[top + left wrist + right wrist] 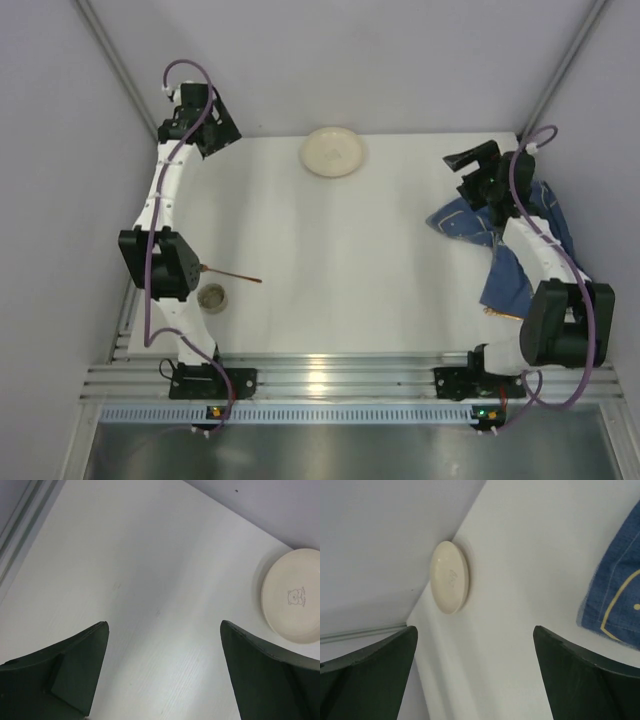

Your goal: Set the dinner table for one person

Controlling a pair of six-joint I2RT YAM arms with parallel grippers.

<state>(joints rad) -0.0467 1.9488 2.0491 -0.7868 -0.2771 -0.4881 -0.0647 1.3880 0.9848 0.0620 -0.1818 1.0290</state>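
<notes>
The white dinner table [340, 260] carries a cream plate [333, 152] at its far edge, upright and empty. A crumpled blue placemat [470, 225] lies at the right, partly under the right arm. My left gripper [222, 134] is open and empty over the far left corner, left of the plate. My right gripper [463, 172] is open and empty, just past the placemat's far left corner. In the left wrist view the gripper [164, 625] hovers over bare tabletop with the plate [295, 597] at the right. In the right wrist view the gripper [475, 629] faces the plate [450, 577], and the placemat [617, 605] lies at the right.
A small round cup [212, 297] stands near the left arm's base. A thin brown utensil [232, 273] lies beside it. Grey walls enclose the table at the back and sides. An aluminium rail runs along the near edge [330, 375].
</notes>
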